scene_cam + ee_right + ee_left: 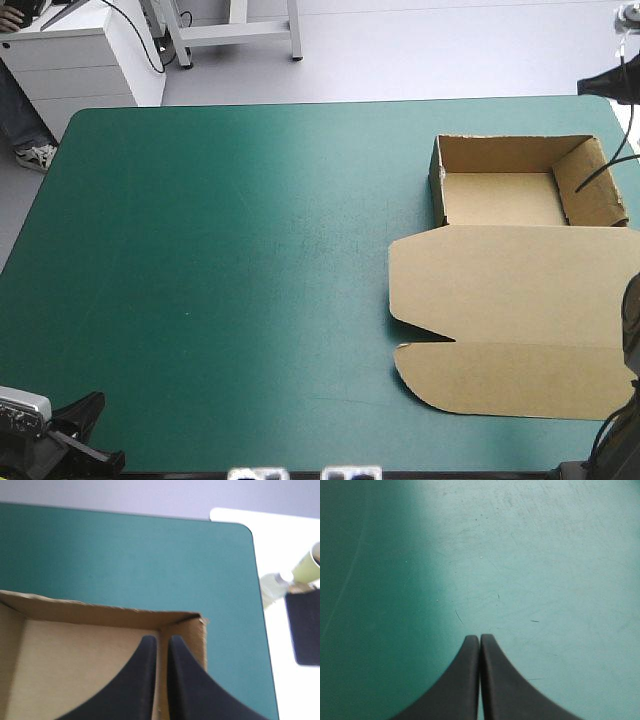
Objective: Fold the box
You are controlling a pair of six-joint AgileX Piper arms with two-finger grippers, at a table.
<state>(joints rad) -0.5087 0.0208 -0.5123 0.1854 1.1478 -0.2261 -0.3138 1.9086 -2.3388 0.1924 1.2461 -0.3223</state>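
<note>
The brown box (pixel 510 300) lies at the table's right side as an open tray (pixel 500 198) with its walls raised. Its lid (pixel 515 345) lies flat toward the near edge. The tray's right wall (pixel 592 182) leans slightly outward. My right gripper (pixel 590 84) hangs raised over the far right; its black fingers are all but shut above the tray's far right corner (pixel 182 622), with nothing seen between them (pixel 160 639). My left gripper (pixel 95 405) rests at the near left corner, shut over the bare teal-green cover (pixel 480 637).
The box (pixel 75 665) reaches nearly to the table's right edge. A white cabinet (pixel 80 60) stands beyond the far left corner. A small bottle (pixel 272 585) and a dark block (pixel 302 627) sit off the table's right side.
</note>
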